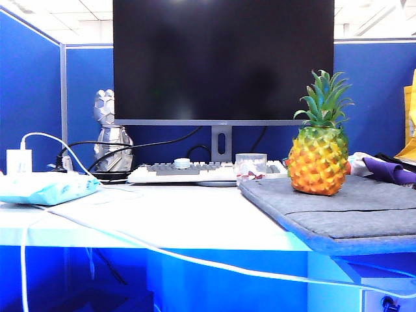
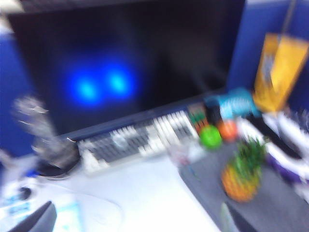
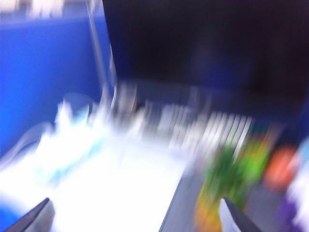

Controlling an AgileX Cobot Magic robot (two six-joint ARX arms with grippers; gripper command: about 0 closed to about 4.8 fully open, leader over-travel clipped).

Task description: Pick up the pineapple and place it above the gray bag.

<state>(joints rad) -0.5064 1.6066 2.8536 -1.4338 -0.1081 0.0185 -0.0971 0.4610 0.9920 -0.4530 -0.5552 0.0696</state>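
Pineapple [image 1: 318, 159] upright on gray bag [image 1: 344, 209] at desk's right edge, apart from left gripper [image 2: 137, 220] and right gripper [image 3: 137, 217], jaws wide, empty.

Bumpy orange-yellow pineapple [image 1: 318, 159] with spiky green crown, upright, right of centre in the exterior view, standing on flat gray felt bag [image 1: 364, 211], lower right

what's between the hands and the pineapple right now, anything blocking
Nothing visible. The pineapple stands upright on the gray bag with clear space around it; both open hands, left hand and right hand, are off it.
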